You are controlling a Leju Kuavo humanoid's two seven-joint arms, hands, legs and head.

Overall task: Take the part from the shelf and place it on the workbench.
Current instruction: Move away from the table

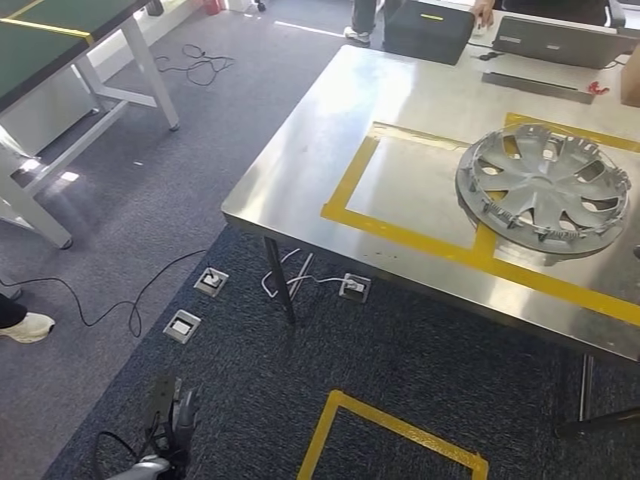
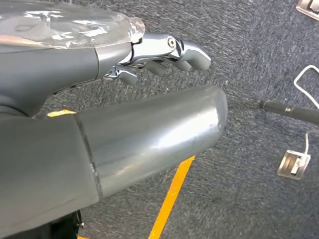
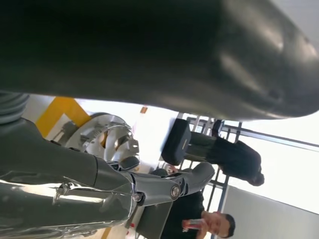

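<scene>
**Hubcap on the steel tabletop, both robot hands empty**

Head view: the part, a silver plastic hubcap (image 1: 543,188) with spoked cut-outs and a toothed rim of clips, lies flat on the brushed-steel tabletop (image 1: 317,160) toward its right end, straddling the yellow tape lines (image 1: 423,238) that mark out rectangles on the metal. The tabletop's near-left corner juts over dark blue-grey carpet (image 1: 423,360), where square metal floor sockets (image 1: 182,326) and loose cables lie. The left robot hand (image 1: 172,415) hangs low over the carpet, well apart from the hubcap and below the tabletop's near edge.

Left wrist view: the left robot hand (image 2: 158,55) shows a thick, smooth grey thumb and chrome-jointed darker fingers (image 2: 188,52), which run out fairly straight with a gap between them and the thumb; nothing is held (only carpet and a strip of yellow floor tape lie beyond).

Right wrist view: the right robot hand (image 3: 158,186) has a dark glossy thumb across the top and grey fingers (image 3: 195,177) stretched out, apart from the thumb and gripping nothing. The hubcap (image 3: 109,137) glints just beyond them; they do not touch it. A person in dark clothing stands behind.
</scene>
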